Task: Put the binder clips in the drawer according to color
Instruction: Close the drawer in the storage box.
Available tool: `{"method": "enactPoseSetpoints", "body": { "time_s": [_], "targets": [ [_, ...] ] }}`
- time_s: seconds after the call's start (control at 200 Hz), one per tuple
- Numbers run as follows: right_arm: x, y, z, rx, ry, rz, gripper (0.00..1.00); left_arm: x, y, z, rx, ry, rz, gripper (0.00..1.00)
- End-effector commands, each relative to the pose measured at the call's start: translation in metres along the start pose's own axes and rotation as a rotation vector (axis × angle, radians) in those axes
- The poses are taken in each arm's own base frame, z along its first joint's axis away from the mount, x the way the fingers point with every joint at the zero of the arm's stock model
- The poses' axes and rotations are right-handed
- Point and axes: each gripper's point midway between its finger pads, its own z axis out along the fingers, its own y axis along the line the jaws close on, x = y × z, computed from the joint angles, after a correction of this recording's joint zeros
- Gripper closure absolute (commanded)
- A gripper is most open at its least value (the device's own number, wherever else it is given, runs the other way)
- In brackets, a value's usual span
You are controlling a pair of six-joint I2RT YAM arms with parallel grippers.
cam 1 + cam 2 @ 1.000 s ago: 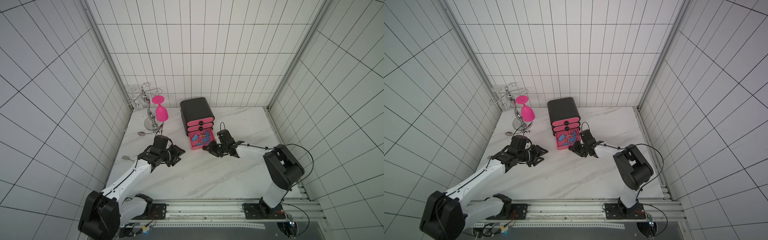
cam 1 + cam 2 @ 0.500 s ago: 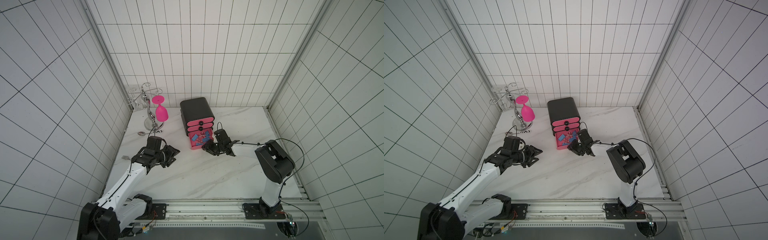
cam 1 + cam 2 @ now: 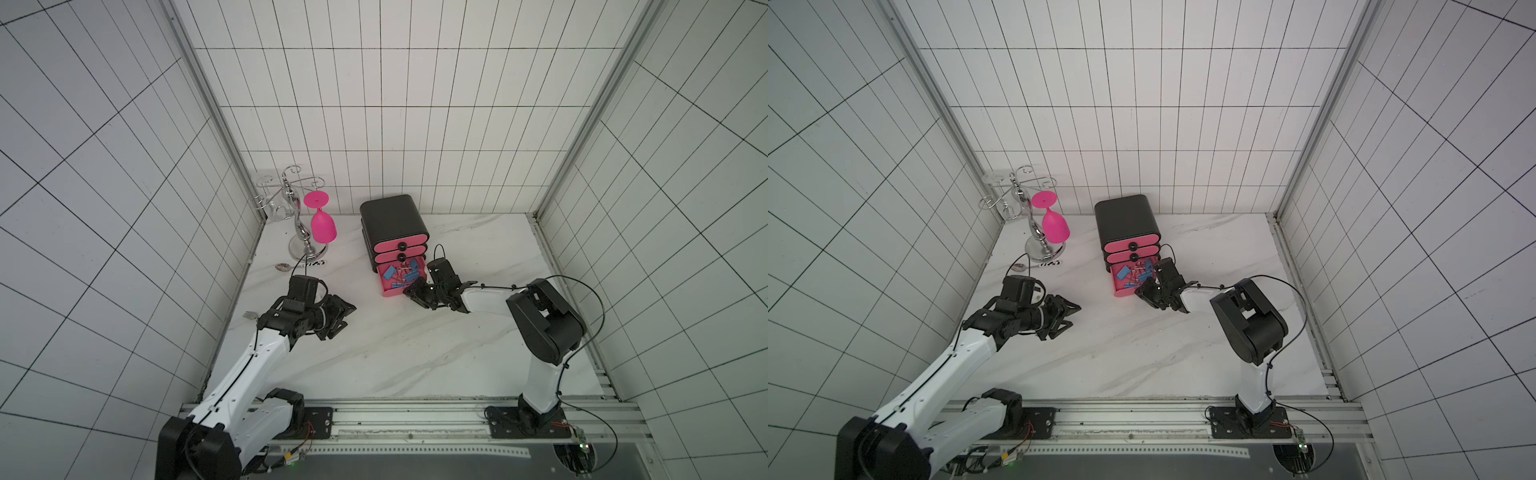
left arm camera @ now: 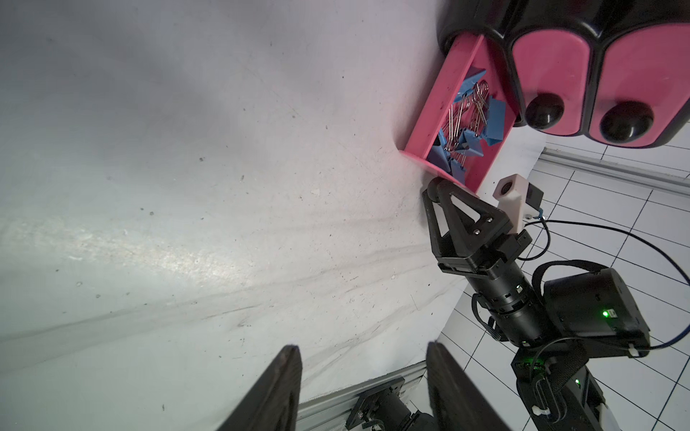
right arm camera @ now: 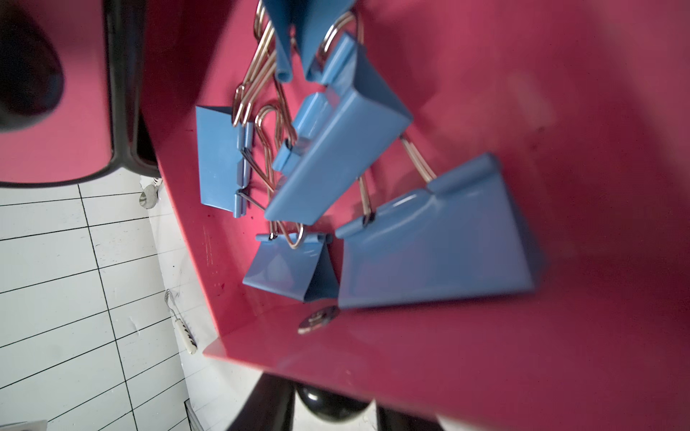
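left hand [image 3: 343,322] left of chest [image 3: 392,218], fingers apart, empty, over marble desk [image 3: 395,353]. bottom drawer [image 3: 390,293] is out: glossy pink plastic holding blue clips [image 3: 401,274], folded-metal wedges with wire loops. Can't make out any clips outside. right hand [image 3: 411,296] straddles round black knob [image 5: 332,406]; clamped or not, can't tell. Likely only closing left.
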Motion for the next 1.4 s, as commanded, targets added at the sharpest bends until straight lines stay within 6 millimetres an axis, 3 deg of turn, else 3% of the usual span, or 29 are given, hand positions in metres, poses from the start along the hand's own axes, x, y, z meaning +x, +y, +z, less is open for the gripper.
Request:
{"method": "enactPoseSetpoints", "body": {
  "time_s": [0.0,0.42,0.905,1.02,1.394],
  "targets": [
    [-0.030,0.025,-0.011,-0.049,-0.087,-0.009,0.69,0.000,-0.010,-0.008,0.028,-0.004,0.032,0.43],
    [-0.064,0.035,0.005,-0.089,-0.108,0.054,0.69,-0.001,-0.007,-0.013,0.034,-0.016,0.022,0.43],
    [-0.123,0.040,0.025,-0.194,-0.255,0.248,0.66,-0.003,-0.007,-0.014,0.033,-0.018,0.013,0.43],
    [-0.130,0.040,0.026,-0.209,-0.289,0.279,0.61,-0.004,-0.006,-0.014,0.032,-0.017,0.010,0.43],
    [-0.139,0.036,0.032,-0.285,-0.335,0.371,0.57,-0.005,-0.004,-0.017,0.026,-0.028,0.009,0.42]
  ]
}}
